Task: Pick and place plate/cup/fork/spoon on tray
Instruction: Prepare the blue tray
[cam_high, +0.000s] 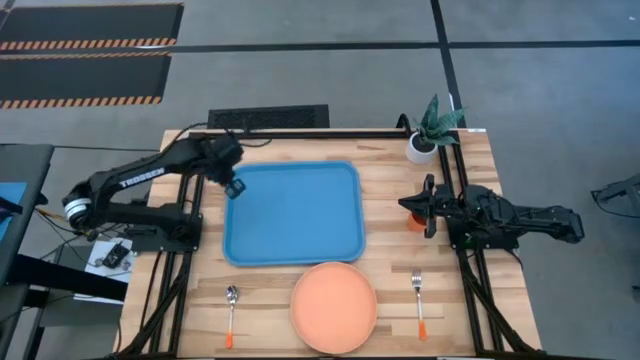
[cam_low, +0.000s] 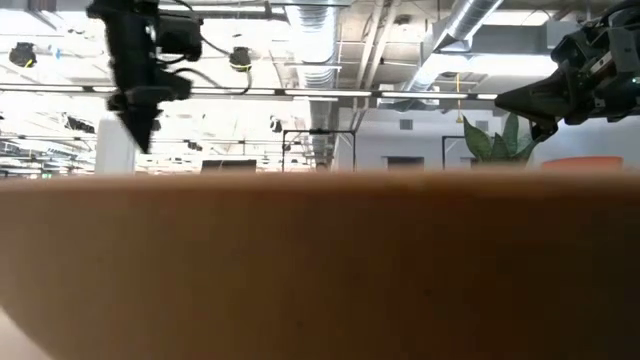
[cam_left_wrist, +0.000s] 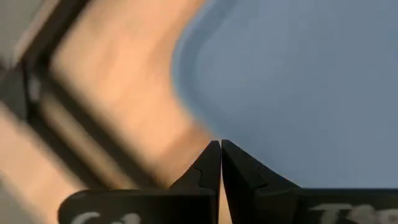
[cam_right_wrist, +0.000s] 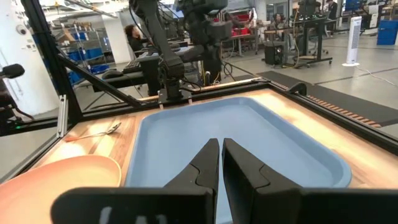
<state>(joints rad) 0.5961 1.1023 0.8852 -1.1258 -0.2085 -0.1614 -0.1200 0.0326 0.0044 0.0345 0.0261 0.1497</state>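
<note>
Your tabletop carries everything, and the tray is the biggest piece on it, lying flat at the middle with nothing inside. You find the plate at the near edge, just beside the tray's near right corner but apart from it, and also bare. The potted plant stands at the far right corner. The cup sits near the right edge, mostly hidden under the right arm, well apart from the tray. The fork lies at the near edge to the right of the plate, tines toward the far edge, and the spoon lies at the near edge to the left of the plate, bowl toward the far edge.

Your left pincer hangs over the tray's far left corner, its fingers pressed together on nothing. Your right pincer is low over the cup, pointing toward the tray; its fingers are nearly together, and they do not pinch the cup.
</note>
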